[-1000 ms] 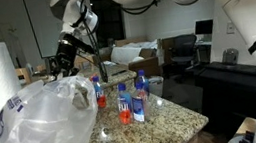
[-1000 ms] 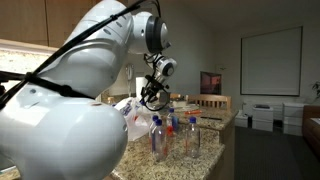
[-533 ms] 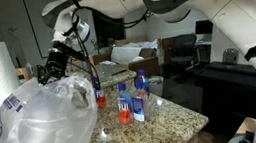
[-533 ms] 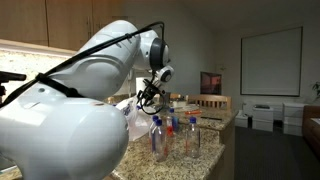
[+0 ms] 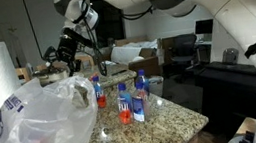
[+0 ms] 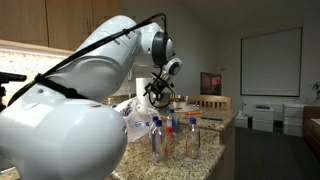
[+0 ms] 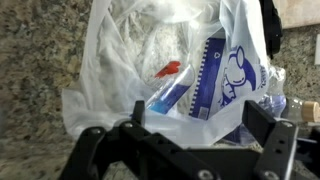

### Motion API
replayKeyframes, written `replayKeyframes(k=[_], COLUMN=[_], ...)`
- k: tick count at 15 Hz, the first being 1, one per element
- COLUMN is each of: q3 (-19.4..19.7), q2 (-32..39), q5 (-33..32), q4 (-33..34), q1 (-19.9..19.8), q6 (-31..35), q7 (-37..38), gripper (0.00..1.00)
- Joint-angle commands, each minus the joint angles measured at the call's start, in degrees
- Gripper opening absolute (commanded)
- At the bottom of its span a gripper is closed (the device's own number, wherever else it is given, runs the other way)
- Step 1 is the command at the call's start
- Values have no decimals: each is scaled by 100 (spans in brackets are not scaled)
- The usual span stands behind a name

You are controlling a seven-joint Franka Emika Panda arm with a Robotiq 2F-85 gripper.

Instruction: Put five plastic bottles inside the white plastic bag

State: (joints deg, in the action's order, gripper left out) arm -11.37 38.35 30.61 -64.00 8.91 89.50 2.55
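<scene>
Plastic bottles point(image 5: 123, 102), bunched at 3 o'clock of the white plastic bag point(image 5: 35, 130), may topple when the open, empty jaws reach in.

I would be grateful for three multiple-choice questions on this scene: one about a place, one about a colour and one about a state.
1. Where is the gripper?
A. Above the white plastic bag
B. Down among the standing bottles
C. Resting on the countertop

2. What colour is the print on the bag?
A. Green
B. Blue
C. Red

3. How do the gripper's jaws stand?
A. Shut on a bottle
B. Shut on the bag's edge
C. Open, holding nothing

Answers:
1 A: an exterior view shows it over the bag, and the wrist view looks down into the bag.
2 B: the wrist view shows a blue panel and a blue figure.
3 C: the fingers stand wide apart, with nothing between them.
</scene>
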Motion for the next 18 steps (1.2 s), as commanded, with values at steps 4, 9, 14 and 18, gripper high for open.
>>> replayKeyframes(k=[4, 9, 14, 18], q3=[634, 900, 952, 925], q2=[-1173, -1400, -1247, -1263], q5=[-609, -2033, -3043, -3211], q4=[-1167, -1937, -2350, -2527], q1=[-272, 48, 331, 425], q6=[620, 1061, 1387, 1703], q7=[188, 685, 1472, 1827], gripper=[100, 100, 100, 60])
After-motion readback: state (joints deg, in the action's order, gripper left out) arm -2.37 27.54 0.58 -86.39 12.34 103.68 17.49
